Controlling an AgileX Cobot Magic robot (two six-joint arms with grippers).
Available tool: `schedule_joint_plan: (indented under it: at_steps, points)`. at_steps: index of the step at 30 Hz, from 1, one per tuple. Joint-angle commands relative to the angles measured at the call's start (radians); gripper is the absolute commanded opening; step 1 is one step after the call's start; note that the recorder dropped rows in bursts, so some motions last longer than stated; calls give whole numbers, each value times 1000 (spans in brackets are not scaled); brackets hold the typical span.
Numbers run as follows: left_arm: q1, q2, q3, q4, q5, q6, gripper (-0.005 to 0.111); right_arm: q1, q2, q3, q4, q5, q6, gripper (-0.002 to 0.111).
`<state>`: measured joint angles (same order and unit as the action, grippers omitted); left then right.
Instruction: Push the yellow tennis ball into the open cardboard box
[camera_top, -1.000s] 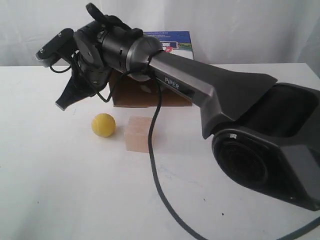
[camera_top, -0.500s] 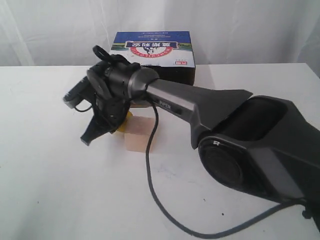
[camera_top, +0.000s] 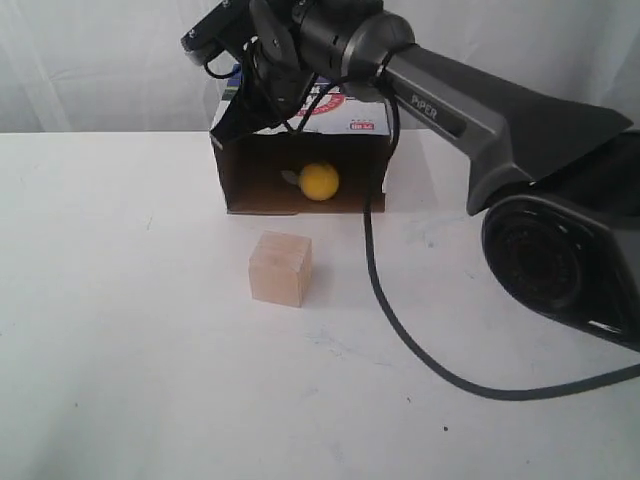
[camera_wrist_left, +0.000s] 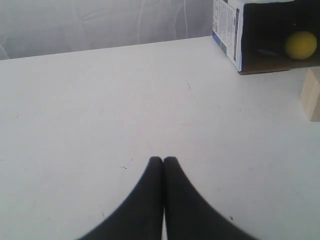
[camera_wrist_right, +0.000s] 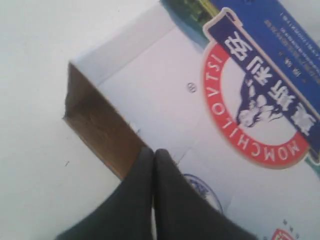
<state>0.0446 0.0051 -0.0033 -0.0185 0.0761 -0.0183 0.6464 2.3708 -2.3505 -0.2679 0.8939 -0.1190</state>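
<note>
The yellow tennis ball (camera_top: 319, 181) rests inside the open cardboard box (camera_top: 256, 186), against its dark interior; the left wrist view also shows the ball (camera_wrist_left: 300, 45) in the box (camera_wrist_left: 228, 31). My right gripper (camera_top: 225, 122) is shut and empty, held just above the box's front left top corner. In the right wrist view its tips (camera_wrist_right: 153, 151) hover over the printed top panel (camera_wrist_right: 165, 90) near the brown edge. My left gripper (camera_wrist_left: 163, 159) is shut and empty over bare table, well away from the box; the exterior view does not show it.
A pale wooden cube (camera_top: 281, 268) stands on the white table (camera_top: 120, 330) in front of the box, also seen as the cube (camera_wrist_left: 312, 100) in the left wrist view. The right arm's black cable (camera_top: 400, 330) trails across the table. A white curtain hangs behind.
The right gripper came down beside the ball near the cube, then rose to the box top. The ball has gone from the table beside the cube into the box.
</note>
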Motion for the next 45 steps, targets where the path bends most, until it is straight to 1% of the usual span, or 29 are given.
schedule_joint_plan:
  at_steps: [1,5,10,14,20,27,33,37,40,45]
  points:
    - [-9,-5,3,-6,0,0,0,21,4,15,11,36,-2,0]
    - [-9,-5,3,-6,0,0,0,39,4,55,37,36,15,0]
    - [-9,-5,3,-6,0,0,0,85,-6,150,85,33,18,0]
    - [-9,-5,3,-6,0,0,0,121,-70,273,105,-50,61,0]
    - [-9,-5,3,-6,0,0,0,129,-238,550,117,-208,132,0]
    - [-9,-5,3,-6,0,0,0,129,-467,904,165,-389,135,0]
    - [-9,-5,3,-6,0,0,0,129,-680,1231,187,-606,135,0]
    - [-9,-5,3,-6,0,0,0,129,-847,1442,190,-783,135,0]
    - [-9,-5,3,-6,0,0,0,112,-963,1594,190,-880,130,0]
    - [-9,-5,3,-6,0,0,0,80,-1148,1763,190,-932,119,0]
